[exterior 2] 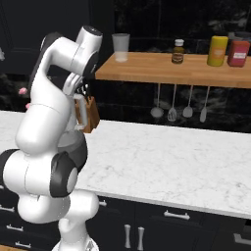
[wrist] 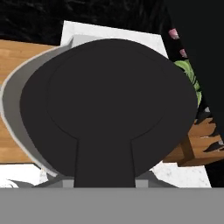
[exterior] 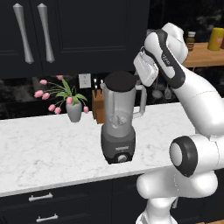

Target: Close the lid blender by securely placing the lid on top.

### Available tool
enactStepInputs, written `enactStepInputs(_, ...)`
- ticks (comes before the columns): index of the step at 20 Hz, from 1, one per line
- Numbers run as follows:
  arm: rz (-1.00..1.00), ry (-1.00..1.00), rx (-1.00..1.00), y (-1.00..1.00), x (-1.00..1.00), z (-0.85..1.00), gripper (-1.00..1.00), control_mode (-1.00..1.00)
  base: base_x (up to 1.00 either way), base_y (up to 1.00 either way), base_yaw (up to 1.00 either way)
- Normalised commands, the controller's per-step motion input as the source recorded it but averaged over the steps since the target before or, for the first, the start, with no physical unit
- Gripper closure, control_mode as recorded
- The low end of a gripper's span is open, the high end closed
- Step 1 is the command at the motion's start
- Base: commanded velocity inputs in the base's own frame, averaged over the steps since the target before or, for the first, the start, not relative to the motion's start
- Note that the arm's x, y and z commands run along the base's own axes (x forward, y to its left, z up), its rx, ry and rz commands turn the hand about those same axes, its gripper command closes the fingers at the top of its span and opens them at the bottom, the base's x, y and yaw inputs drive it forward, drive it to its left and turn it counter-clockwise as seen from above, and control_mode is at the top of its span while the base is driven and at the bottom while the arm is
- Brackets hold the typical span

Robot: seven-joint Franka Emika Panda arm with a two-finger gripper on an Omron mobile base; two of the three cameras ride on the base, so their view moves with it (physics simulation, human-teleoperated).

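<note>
So I'm at the seating step: the lid point(exterior: 120, 80) is sitting across the top of the blender point(exterior: 119, 124) jar on the marble counter point(exterior: 48, 148), and from my hand camera the black disc point(wrist: 109, 105) covers nearly the whole rim, with a sliver of grey jar wall peeking out on one side, so I'd guess it's a touch off-centre or not fully pressed home. Its tab runs down toward my fingertips at the bottom of that view, and my jaws look to be pinching the tab, the tips showing close on either side of it. My gripper point(exterior: 141, 76) is just beside the lid's edge, over the jar's handle side. Next move, as I see it: nudge the lid square to the rim, press down, then let go and pull back without dragging it. Stuff to watch: the wooden knife block point(exterior: 99, 105) right behind the jar, the vase of pink tulips point(exterior: 70, 103) near it, and the wooden shelf point(exterior 2: 171, 71) with hanging utensils point(exterior 2: 179, 110) off to the side.
</note>
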Motion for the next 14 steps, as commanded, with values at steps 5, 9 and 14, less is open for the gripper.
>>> enactStepInputs(5, 0.00, 0.02, 0.00, 0.35, 0.00, 0.00, 1.00, -1.00, 0.00, 0.00, 0.00)
enactStepInputs(9, 0.00, 0.06, -0.04, 0.30, 0.00, 0.00, 1.00, -1.00, 0.00, 0.00, 0.00)
enactStepInputs(14, 0.00, 0.09, -0.13, 0.22, 0.00, -0.14, 1.00, -1.00, 0.00, 0.00, 0.00)
